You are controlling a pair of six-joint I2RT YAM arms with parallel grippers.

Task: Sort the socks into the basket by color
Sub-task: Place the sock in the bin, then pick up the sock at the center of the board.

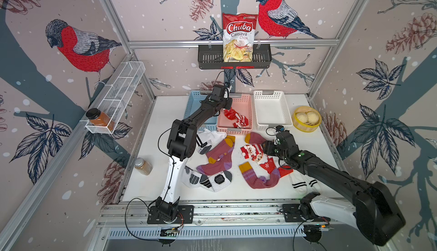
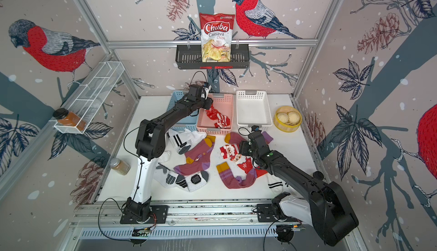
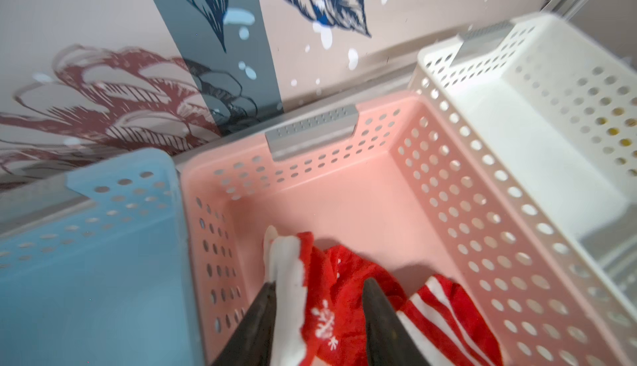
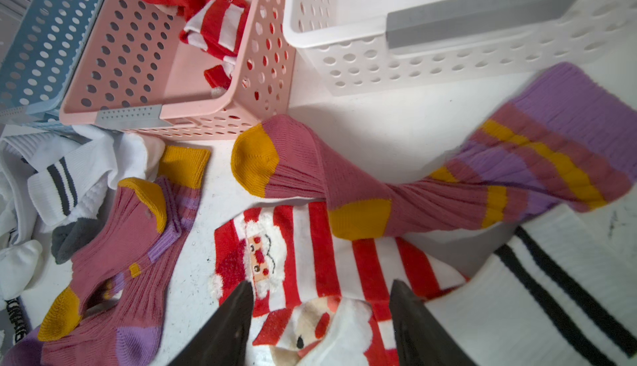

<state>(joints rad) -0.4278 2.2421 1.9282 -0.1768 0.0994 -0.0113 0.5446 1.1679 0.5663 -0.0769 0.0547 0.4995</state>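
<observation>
Above the pink basket (image 3: pixel 344 202) left gripper (image 3: pixel 320 283) hangs spread; right gripper (image 4: pixel 321 284) spread over Santa sock (image 4: pixel 296 243)

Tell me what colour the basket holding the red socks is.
The basket is pink, clearest in the left wrist view.

The left arm (image 1: pixel 189 124) and right arm (image 1: pixel 331 169) are built of boxy black links, each with one white link (image 1: pixel 173 179) above a black, screw-fastened base plate (image 1: pixel 186 210). Thin black cables (image 1: pixel 125 214) loop from the bases and wrists, and a green dot (image 1: pixel 299 154) marks each forearm. The fingers (image 4: pixel 224 323) are dark tapered wedges.
</observation>
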